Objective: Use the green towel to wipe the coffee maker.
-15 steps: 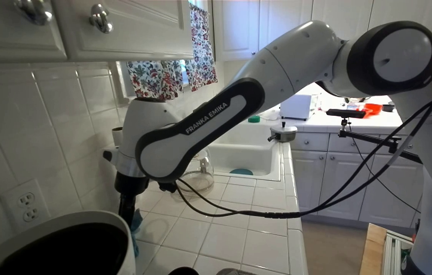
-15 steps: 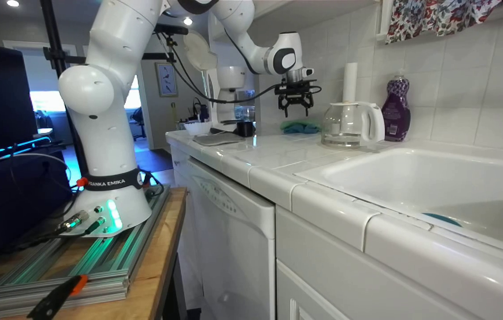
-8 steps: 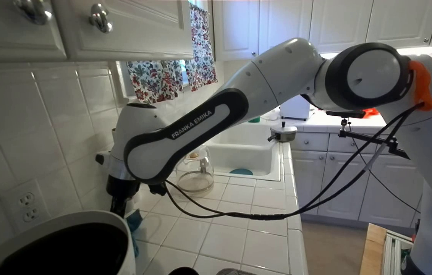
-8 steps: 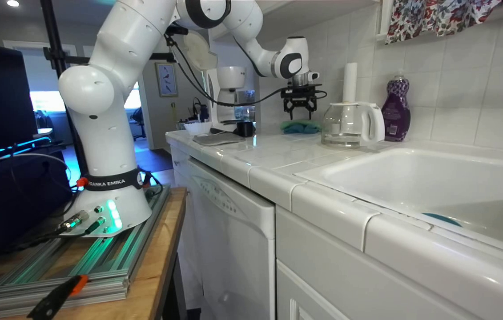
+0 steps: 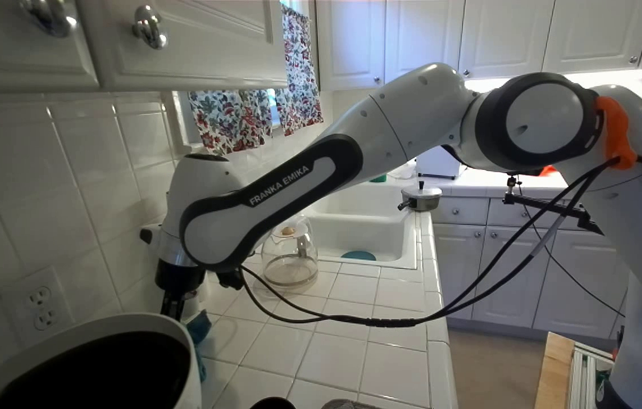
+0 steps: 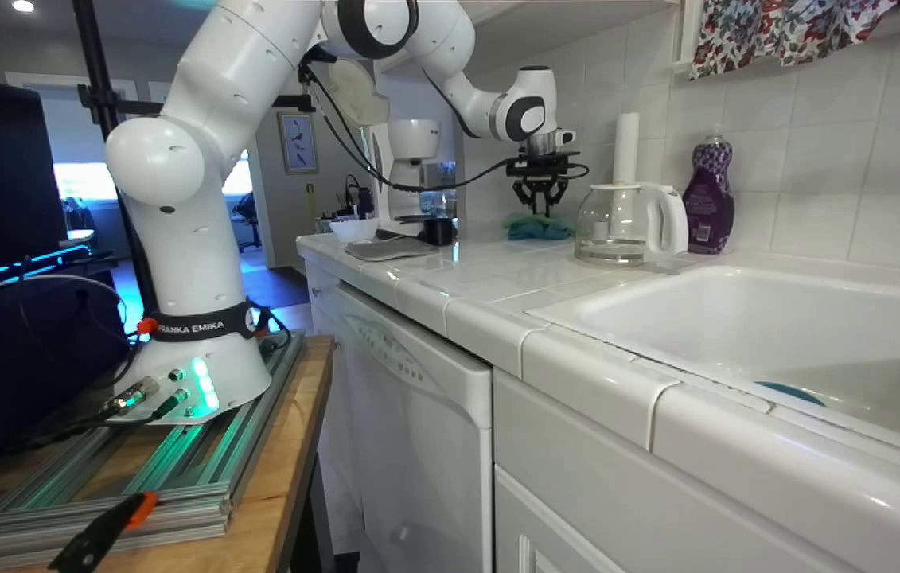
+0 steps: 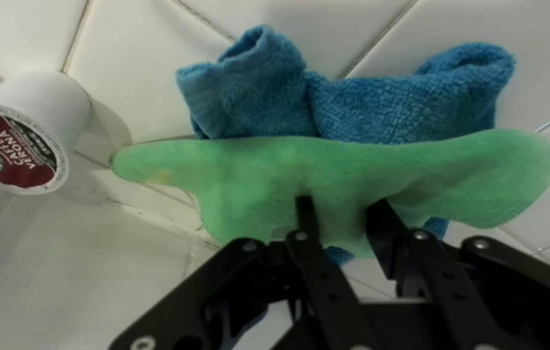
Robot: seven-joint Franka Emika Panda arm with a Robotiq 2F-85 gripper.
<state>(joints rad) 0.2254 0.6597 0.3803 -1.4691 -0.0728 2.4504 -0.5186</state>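
Green towel (image 7: 255, 180) runs lengthwise left to right across the wrist view, the end effector (image 7: 340, 203), jaws apart, at its middle.

The towel (image 7: 333, 175) is green, the cloth (image 7: 362, 109) blue, the curtain (image 5: 230, 120) flowered.

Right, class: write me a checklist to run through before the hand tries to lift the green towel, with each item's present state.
1. Hand at the green towel: ok.
2. Towel gripped: cannot tell; green shows between the fingers, but blurred.
3. Green towel clear of blue towel: not ok, green lies over blue.
4. Coffee pod clear of fingers: ok, apart.
5. Coffee pot upright: ok, on the counter.
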